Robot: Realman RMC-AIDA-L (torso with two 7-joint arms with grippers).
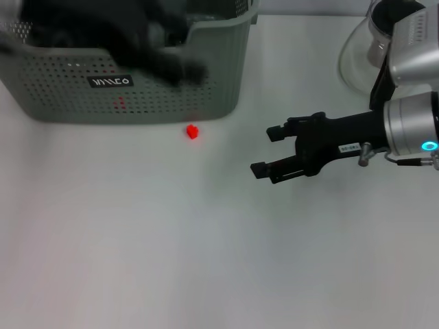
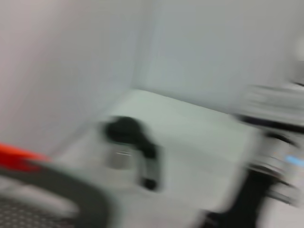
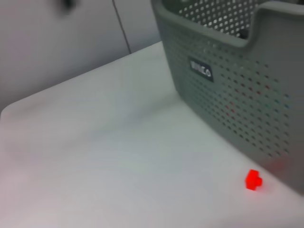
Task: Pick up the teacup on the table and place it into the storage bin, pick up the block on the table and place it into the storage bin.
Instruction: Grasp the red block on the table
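Small red block (image 1: 192,131) lies just beside the grey-green perforated storage bin (image 1: 206,82); right claw (image 1: 267,152) released; left claw (image 1: 185,70) blurred, state unclear.

1. My head camera looked forward and down over the white table (image 1: 206,260), from well above, with the storage bin (image 1: 206,82) at the far left.
2. My right wrist camera sat low and near the table, facing the storage bin's labelled wall and the red block (image 3: 253,180) just beside it; the head view shared both.
3. My left wrist camera was smeared; it faced a corner of the table by pale walls.
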